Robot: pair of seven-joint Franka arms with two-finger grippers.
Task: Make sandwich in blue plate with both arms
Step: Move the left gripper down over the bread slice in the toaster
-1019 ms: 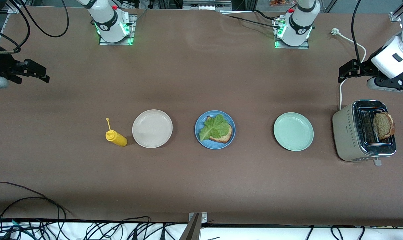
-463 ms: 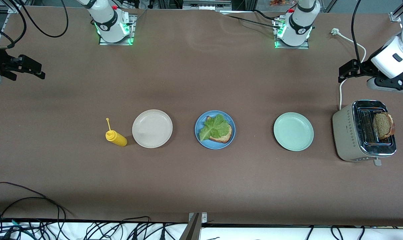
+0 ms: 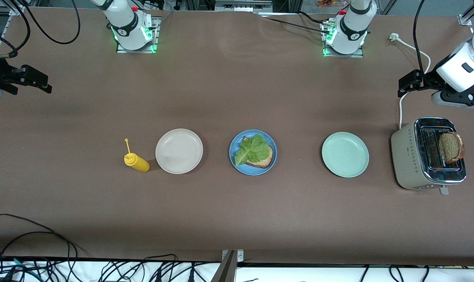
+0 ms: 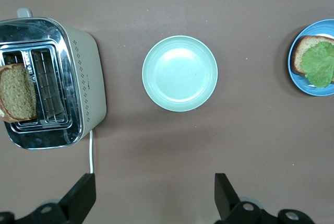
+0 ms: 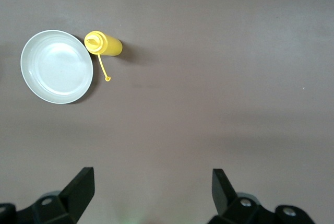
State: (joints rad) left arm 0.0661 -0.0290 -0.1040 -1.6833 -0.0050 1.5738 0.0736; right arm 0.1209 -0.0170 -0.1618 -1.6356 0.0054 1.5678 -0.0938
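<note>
The desk (image 3: 237,219) carried a toaster (image 3: 415,156) near the left arm's edge, a bread slice (image 3: 451,147) standing in its slot. Midway along sat the blue plate (image 3: 237,145), holding bread topped with lettuce (image 3: 252,150). The left gripper (image 4: 154,195) hung over bare desk by the toaster, the right gripper (image 5: 151,192) over the right arm's edge; both were wide open and empty.

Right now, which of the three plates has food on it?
The blue plate, the middle one of the row, holds a bread slice topped with lettuce. The beige-white plate and the mint-green plate are bare.
</note>
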